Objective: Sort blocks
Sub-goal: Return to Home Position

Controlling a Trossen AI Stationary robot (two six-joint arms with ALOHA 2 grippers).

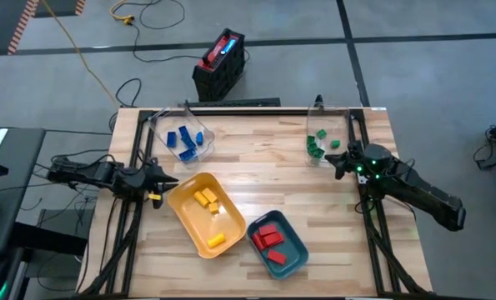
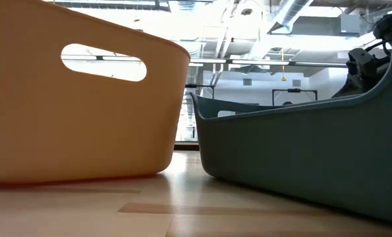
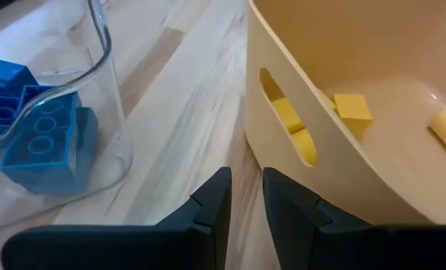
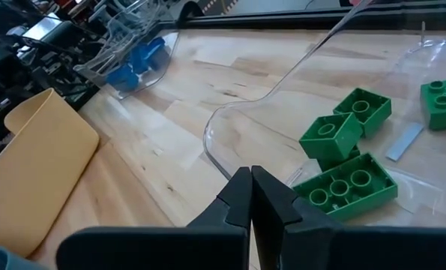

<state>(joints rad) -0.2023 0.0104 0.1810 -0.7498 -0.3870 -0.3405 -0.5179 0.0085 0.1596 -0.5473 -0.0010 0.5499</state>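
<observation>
Blue blocks (image 1: pixel 185 140) lie in a clear container (image 1: pixel 199 127) at the far left. Green blocks (image 1: pixel 316 143) lie in a second clear container (image 4: pixel 230 127) at the far right. Yellow blocks (image 1: pixel 206 200) rest in the yellow tray (image 1: pixel 189 223), and red blocks (image 1: pixel 268 235) in the teal tray (image 1: pixel 291 260). My left gripper (image 3: pixel 243 180) (image 1: pixel 168 182) hovers at the table's left edge between the blue container and the yellow tray. It is slightly open with nothing between its fingers. My right gripper (image 4: pixel 250 174) (image 1: pixel 333 163) is shut, beside the green blocks' container.
Bare wood (image 1: pixel 264 158) lies between the two clear containers and far of the trays. The yellow tray's wall (image 2: pixel 84 112) and the teal tray's wall (image 2: pixel 301 151) fill the low view. A black box (image 1: pixel 221 62) and cables sit on the floor beyond the far edge.
</observation>
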